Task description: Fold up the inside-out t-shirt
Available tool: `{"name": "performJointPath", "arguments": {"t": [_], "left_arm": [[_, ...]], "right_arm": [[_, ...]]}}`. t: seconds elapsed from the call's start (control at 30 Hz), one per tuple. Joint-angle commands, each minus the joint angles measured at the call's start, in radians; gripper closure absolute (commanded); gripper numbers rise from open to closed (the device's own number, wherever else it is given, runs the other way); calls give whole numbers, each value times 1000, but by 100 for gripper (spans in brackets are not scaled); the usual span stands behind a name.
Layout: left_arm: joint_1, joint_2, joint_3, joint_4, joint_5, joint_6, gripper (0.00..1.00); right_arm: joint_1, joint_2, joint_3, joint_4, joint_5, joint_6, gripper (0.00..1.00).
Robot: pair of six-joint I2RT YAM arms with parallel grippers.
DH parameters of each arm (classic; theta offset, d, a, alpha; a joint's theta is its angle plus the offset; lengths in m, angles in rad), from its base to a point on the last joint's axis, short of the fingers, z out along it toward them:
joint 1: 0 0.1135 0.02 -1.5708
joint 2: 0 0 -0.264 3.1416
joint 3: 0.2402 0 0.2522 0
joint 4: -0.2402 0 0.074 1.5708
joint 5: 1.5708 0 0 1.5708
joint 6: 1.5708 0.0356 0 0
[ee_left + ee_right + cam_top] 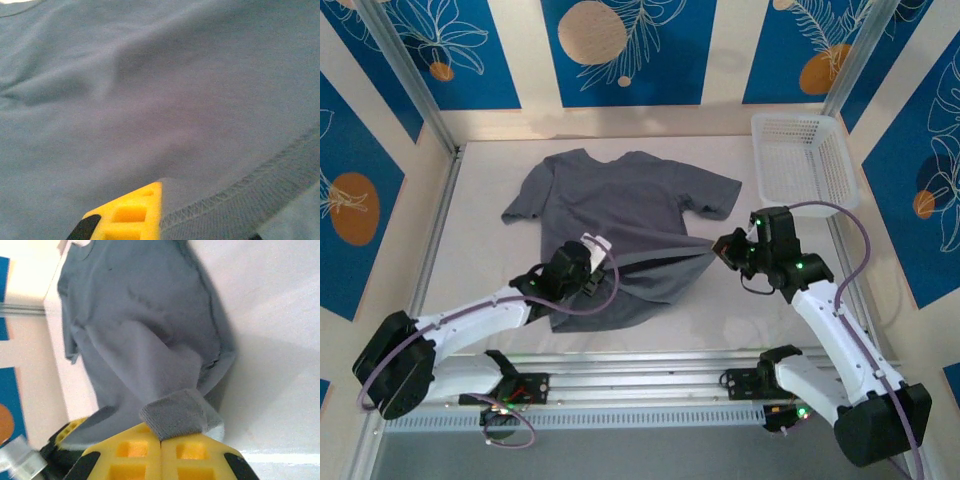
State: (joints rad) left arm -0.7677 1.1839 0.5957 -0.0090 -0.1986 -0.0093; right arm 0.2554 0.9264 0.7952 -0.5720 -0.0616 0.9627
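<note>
Inside-out t-shirt [630, 200] on white table [480, 270], blue-patterned walls [630, 50] around, pinched by left tool [595, 248] and right tool [720, 247].

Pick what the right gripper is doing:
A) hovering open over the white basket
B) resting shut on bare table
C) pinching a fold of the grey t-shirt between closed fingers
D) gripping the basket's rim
C: in the right wrist view the right gripper has its yellow fingers pressed together on a fold of the t-shirt, apart from the basket.
</note>
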Motion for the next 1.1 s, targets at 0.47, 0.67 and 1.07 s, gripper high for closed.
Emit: {"name": "performJointPath", "arguments": {"t": [0.47, 0.67, 1.07], "left_arm": [[2, 56, 509, -288, 402, -225, 100], [3, 109, 629, -358, 416, -250, 100], [16, 85, 806, -301, 499, -488, 100]], "right_arm": [[684, 121, -205, 919, 377, -1161, 68], [678, 507, -265, 1607, 609, -1741, 100], [527, 991, -90, 1928, 678, -2177, 100]]}}
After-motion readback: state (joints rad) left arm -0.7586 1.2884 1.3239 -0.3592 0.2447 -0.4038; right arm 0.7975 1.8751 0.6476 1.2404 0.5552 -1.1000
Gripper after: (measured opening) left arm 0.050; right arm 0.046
